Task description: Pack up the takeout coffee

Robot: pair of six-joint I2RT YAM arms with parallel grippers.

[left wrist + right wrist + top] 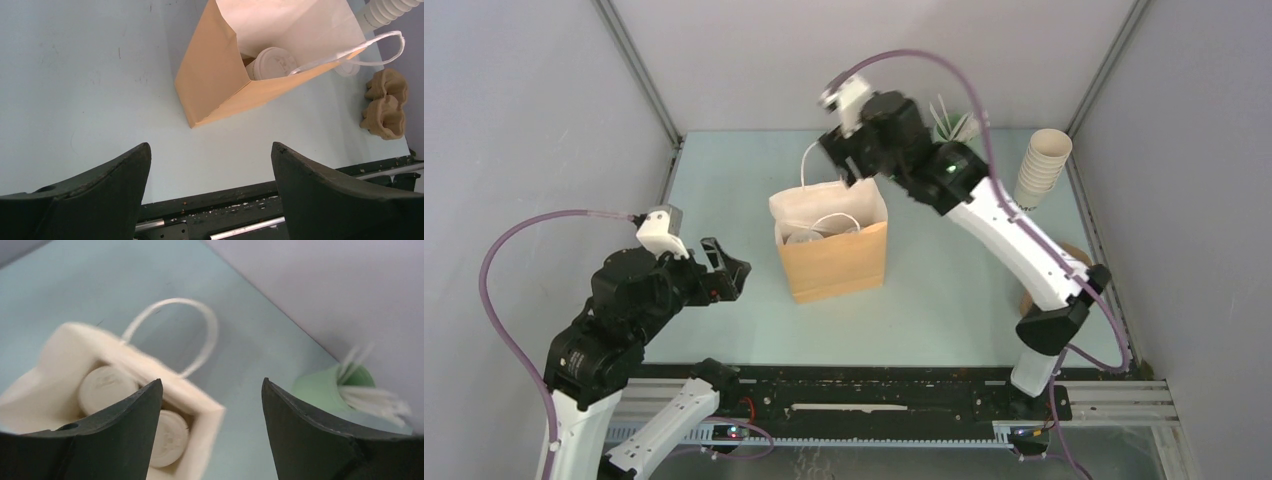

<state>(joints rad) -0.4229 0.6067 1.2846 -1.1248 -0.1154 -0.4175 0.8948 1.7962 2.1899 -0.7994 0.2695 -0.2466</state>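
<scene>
While lidded cups [106, 387] occupy the bag [834, 265] near green cup [325, 387], left gripper [210, 150] and right gripper [210, 385] gape.

The left arm [589, 345] and right arm [1014, 240] have white links, black joints, a looping mauve cable [499, 250] and a white wrist block [660, 230], the left claw [210, 150] and right claw [212, 382] are black with curved fingers, and a green light [951, 167] glows on the right arm.
</scene>
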